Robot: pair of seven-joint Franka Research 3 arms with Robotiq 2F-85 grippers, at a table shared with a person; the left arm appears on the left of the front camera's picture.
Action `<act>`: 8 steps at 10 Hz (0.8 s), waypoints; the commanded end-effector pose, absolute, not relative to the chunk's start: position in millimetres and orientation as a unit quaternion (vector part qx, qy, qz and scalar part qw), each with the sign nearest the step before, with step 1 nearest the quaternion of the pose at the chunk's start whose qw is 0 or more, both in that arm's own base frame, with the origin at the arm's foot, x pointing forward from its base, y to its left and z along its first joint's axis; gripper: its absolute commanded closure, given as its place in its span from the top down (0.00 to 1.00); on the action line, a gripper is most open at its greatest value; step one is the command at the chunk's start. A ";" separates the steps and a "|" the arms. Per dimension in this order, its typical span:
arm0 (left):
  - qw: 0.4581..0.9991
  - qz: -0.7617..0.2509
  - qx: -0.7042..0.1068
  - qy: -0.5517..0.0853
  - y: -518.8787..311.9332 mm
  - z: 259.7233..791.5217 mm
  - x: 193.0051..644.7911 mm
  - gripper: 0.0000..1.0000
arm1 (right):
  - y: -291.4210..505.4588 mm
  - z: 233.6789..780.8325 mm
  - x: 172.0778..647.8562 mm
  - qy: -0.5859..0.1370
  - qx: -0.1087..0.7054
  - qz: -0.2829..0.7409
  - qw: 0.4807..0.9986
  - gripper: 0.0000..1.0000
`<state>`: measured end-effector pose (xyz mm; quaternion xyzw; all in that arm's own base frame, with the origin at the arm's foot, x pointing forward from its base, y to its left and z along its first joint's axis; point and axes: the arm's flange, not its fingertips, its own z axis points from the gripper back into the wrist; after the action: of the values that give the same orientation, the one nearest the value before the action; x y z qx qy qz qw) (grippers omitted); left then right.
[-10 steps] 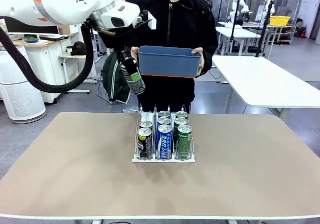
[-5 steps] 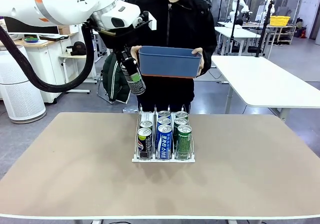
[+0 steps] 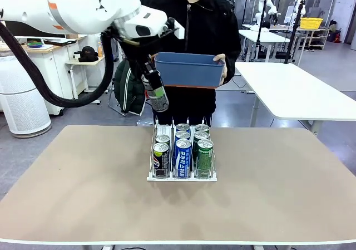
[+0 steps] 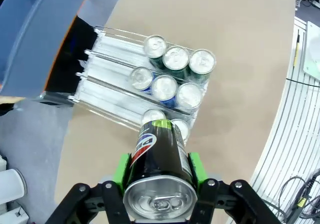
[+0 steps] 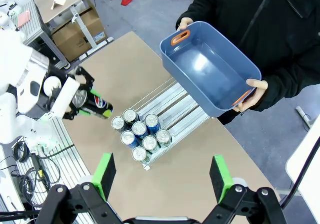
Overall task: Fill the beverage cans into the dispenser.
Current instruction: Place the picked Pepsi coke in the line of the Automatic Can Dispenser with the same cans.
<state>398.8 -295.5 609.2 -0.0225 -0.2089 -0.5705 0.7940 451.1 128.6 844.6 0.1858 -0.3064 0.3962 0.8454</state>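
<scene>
Tabletop (image 3: pixel 83 177) beige, lab room behind — left jaws grip black can (image 4: pixel 160 156); right jaws wide.

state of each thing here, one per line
left end effector: shut on the black slim aluminium can, held above the table
right end effector: open, holding nothing
clear-and-white wire-railed dispenser: eight cans upright inside
blue rectangular plastic bin: empty, held by the person

We are in a robotics lab. Evidence: open hall with grey floor (image 3: pixel 83 113), several white worktables (image 3: pixel 295 88), light stands (image 3: pixel 261 16) and a yellow crate (image 3: pixel 311 23) on far shelving, a white air purifier (image 3: pixel 19 102), cardboard boxes (image 5: pixel 82 27), loose cabling (image 4: pixel 295 189) beside our tan table (image 3: pixel 83 189).
</scene>
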 end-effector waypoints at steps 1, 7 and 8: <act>0.793 -0.577 -0.016 -0.194 -304.8 592.8 380.1 0.58 | 128.2 845.3 450.2 -0.306 0.186 0.397 0.845 1.00; 0.841 -0.515 -0.038 -0.160 -324.9 550.3 310.5 0.58 | 128.2 845.3 450.2 -0.306 0.186 0.397 0.845 1.00; 0.857 -0.493 -0.019 -0.149 -326.3 543.9 305.0 0.58 | 128.2 845.3 450.2 -0.306 0.186 0.397 0.845 1.00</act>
<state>313.5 -325.9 548.1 -0.0288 -0.1452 -0.5170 0.8431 451.2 128.6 844.4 0.1859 -0.3062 0.3961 0.8454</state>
